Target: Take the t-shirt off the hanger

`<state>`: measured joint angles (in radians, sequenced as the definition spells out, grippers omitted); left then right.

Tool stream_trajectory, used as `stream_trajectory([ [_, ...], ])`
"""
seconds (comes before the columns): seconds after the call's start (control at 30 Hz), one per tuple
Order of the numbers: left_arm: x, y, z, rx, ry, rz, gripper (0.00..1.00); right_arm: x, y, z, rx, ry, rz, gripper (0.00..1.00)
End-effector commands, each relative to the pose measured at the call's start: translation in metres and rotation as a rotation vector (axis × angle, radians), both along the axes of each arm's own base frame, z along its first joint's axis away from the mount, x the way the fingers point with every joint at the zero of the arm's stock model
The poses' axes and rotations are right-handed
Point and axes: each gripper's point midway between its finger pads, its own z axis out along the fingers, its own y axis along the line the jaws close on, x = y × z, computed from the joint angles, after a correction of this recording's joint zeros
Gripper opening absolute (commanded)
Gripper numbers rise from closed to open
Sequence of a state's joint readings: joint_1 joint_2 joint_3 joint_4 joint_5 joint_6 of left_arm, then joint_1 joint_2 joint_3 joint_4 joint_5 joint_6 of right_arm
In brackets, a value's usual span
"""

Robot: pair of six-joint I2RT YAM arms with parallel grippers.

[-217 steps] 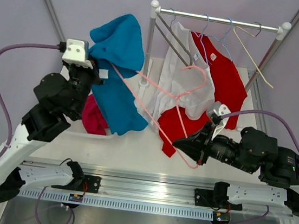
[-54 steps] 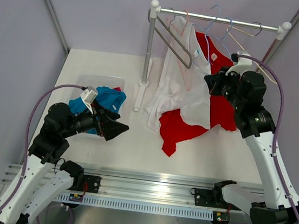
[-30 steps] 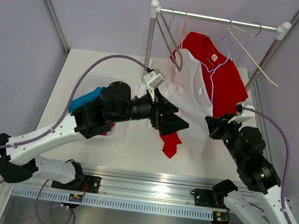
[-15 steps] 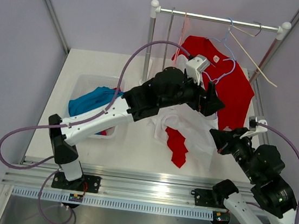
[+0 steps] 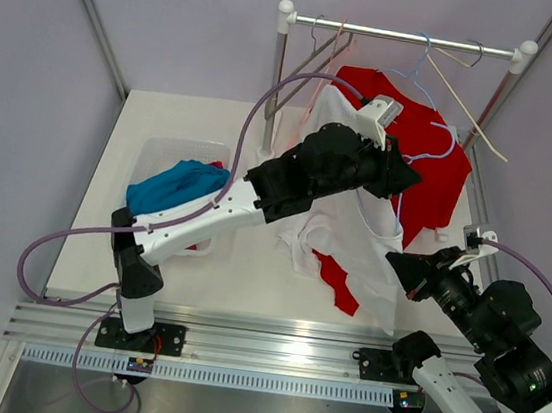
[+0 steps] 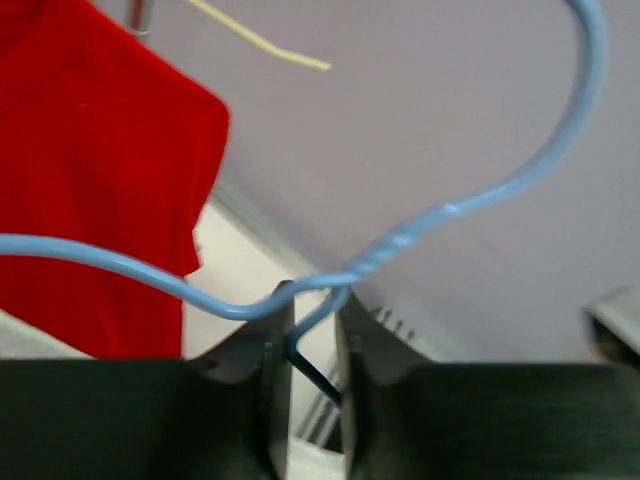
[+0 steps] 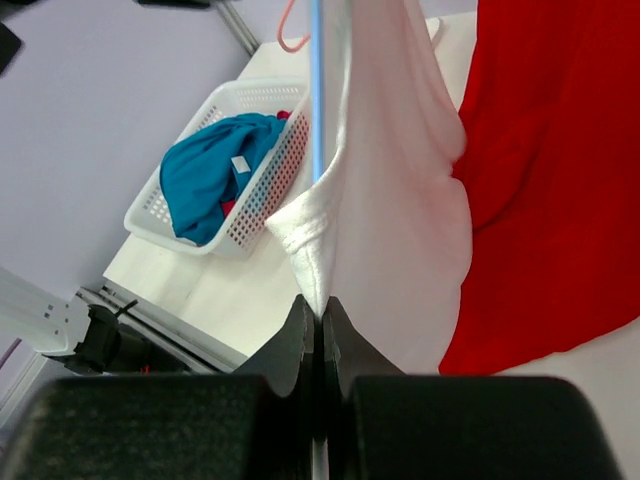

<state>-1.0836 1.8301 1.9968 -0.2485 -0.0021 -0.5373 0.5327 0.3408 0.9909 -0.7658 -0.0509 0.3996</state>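
Left fingers (image 6: 245, 385) clamped on blue hanger (image 6: 420, 225) | right fingers (image 7: 292, 350) pinching white t-shirt (image 7: 390, 200)

"Which shirt is it?"

"The white t-shirt (image 5: 354, 231), the one on the blue hanger (image 6: 450, 208). The hanger is thin wire with a twisted neck and an open, curving hook."

"How does the shirt hang?"

"Stretched on a slant. Its top is high at the back, and one shoulder is drawn down toward the near right. The cloth between falls in loose creases."

"What has hold of it?"

"The right gripper (image 7: 320, 308) pinches that shoulder, and the fabric is bunched to a point between its closed fingers. The left gripper (image 6: 308, 312) is clamped on the hanger's neck, just under the hook."

"And the hanger's arms?"

"One blue arm runs straight along the shirt's edge. I can't tell whether it's inside the cloth."
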Motion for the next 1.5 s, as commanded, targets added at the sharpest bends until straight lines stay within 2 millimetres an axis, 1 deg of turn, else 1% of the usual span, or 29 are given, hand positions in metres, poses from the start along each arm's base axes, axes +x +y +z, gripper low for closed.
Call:
stream_trajectory([
  [0.0,-0.002,0.028,0.049,-0.103,-0.089,0.046,0.11,-0.014,0.008,0.022,0.046,-0.064,0.083,0.00],
  [0.03,-0.006,0.032,0.052,-0.118,-0.088,0.041,0.06,-0.015,0.010,0.024,0.050,-0.065,0.091,0.00],
  [0.07,-0.012,0.041,0.064,-0.151,-0.089,0.035,0.00,-0.016,0.011,0.024,0.053,-0.063,0.100,0.11],
  [0.1,-0.015,0.044,0.064,-0.156,-0.087,0.031,0.00,-0.018,0.014,0.024,0.057,-0.054,0.120,0.24],
  [0.17,-0.023,0.051,0.074,-0.180,-0.088,0.009,0.00,-0.024,0.018,0.026,0.061,-0.046,0.155,0.53],
  [0.2,-0.027,0.058,0.086,-0.203,-0.096,0.009,0.00,-0.030,0.022,0.027,0.066,-0.042,0.196,0.73],
  [0.23,-0.030,0.063,0.092,-0.216,-0.104,0.009,0.00,-0.032,0.024,0.027,0.068,-0.036,0.211,0.80],
  [0.3,-0.038,0.076,0.113,-0.266,-0.128,0.005,0.00,-0.036,0.028,0.023,0.070,-0.027,0.242,0.91],
  [0.4,-0.048,0.092,0.140,-0.326,-0.172,-0.006,0.00,-0.035,0.039,0.013,0.077,0.008,0.293,0.95],
  [0.47,-0.051,0.100,0.150,-0.355,-0.192,-0.001,0.00,-0.039,0.051,0.013,0.103,0.023,0.362,0.98],
  [0.53,-0.057,0.110,0.158,-0.379,-0.210,-0.001,0.00,-0.040,0.057,0.012,0.115,0.020,0.396,1.00],
  [0.63,-0.066,0.127,0.174,-0.436,-0.245,0.000,0.00,-0.041,0.060,0.018,0.121,-0.001,0.424,0.99],
  [0.7,-0.067,0.140,0.182,-0.481,-0.269,0.030,0.00,-0.044,0.071,0.022,0.139,0.002,0.493,0.98],
  [0.73,-0.065,0.139,0.179,-0.482,-0.270,0.035,0.00,-0.043,0.075,0.017,0.139,0.029,0.510,0.98],
  [0.77,-0.069,0.148,0.190,-0.520,-0.293,0.038,0.00,-0.043,0.080,0.020,0.154,0.027,0.537,0.97],
  [0.8,-0.069,0.148,0.186,-0.520,-0.294,0.040,0.00,-0.042,0.082,0.018,0.160,0.031,0.548,0.96],
  [0.87,-0.072,0.157,0.194,-0.548,-0.311,0.047,0.00,-0.040,0.084,0.019,0.162,0.014,0.555,0.91],
  [1.0,-0.075,0.161,0.197,-0.573,-0.327,0.044,0.00,-0.036,0.093,0.019,0.162,0.029,0.596,0.87],
  [1.07,-0.076,0.163,0.200,-0.594,-0.331,0.043,0.00,-0.031,0.101,0.018,0.153,0.037,0.606,0.82],
  [1.1,-0.077,0.163,0.199,-0.594,-0.330,0.041,0.00,-0.029,0.103,0.018,0.148,0.034,0.603,0.72],
  [1.17,-0.078,0.166,0.200,-0.607,-0.330,0.043,0.00,-0.023,0.111,0.013,0.122,0.042,0.596,0.57],
  [1.2,-0.080,0.170,0.202,-0.614,-0.332,0.043,0.00,-0.021,0.114,0.014,0.115,0.039,0.595,0.39],
  [1.27,-0.079,0.175,0.199,-0.611,-0.334,0.060,0.00,-0.012,0.123,0.009,0.094,0.050,0.577,0.24],
  [1.3,-0.081,0.185,0.204,-0.624,-0.340,0.080,0.00,-0.017,0.130,0.005,0.081,0.058,0.601,0.10],
  [1.33,-0.079,0.188,0.199,-0.611,-0.348,0.096,0.00,-0.009,0.134,-0.002,0.055,0.069,0.566,0.06],
  [1.37,-0.079,0.193,0.199,-0.610,-0.353,0.108,0.00,-0.008,0.138,-0.007,0.039,0.077,0.563,0.03],
  [1.4,-0.078,0.198,0.198,-0.609,-0.356,0.130,0.00,-0.014,0.144,-0.013,0.022,0.087,0.583,0.00],
  [1.43,-0.083,0.211,0.206,-0.632,-0.373,0.138,0.00,-0.014,0.147,-0.020,0.005,0.097,0.579,0.00],
  [1.47,-0.083,0.213,0.200,-0.624,-0.372,0.140,0.00,-0.011,0.147,-0.025,-0.006,0.097,0.552,0.00],
])
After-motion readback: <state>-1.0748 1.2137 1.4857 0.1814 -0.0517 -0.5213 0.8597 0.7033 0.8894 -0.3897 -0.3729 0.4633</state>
